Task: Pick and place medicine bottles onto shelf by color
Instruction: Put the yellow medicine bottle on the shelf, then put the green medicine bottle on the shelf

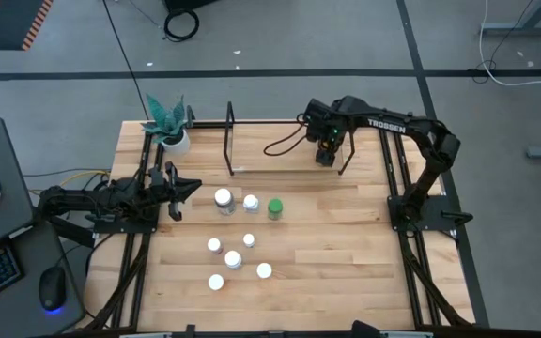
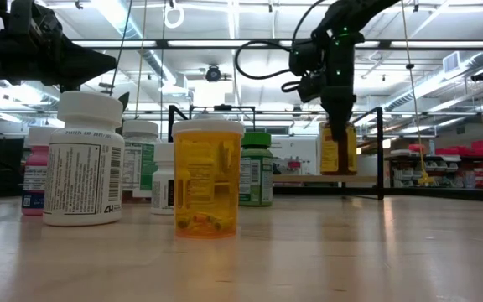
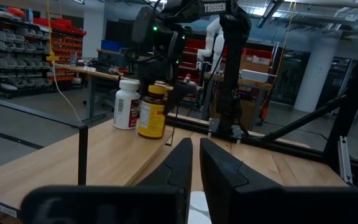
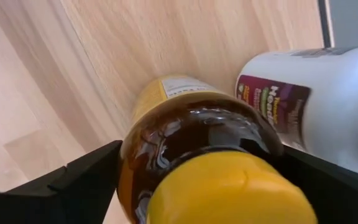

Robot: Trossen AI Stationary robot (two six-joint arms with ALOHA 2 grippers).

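An amber bottle with a yellow cap stands upright on the shelf, close beside a white bottle. My right gripper points down over it, open, with one finger on each side of the bottle's shoulder. The left wrist view shows the two bottles side by side on the shelf board, the amber bottle nearer. Several more medicine bottles stand on the table's middle, among them a green one and a clear orange one. My left gripper waits shut at the table's left edge.
A white plant pot stands at the far left corner, beside the shelf's left wire upright. The loose bottles cluster between the two arms. Bare wood lies to the table's near right.
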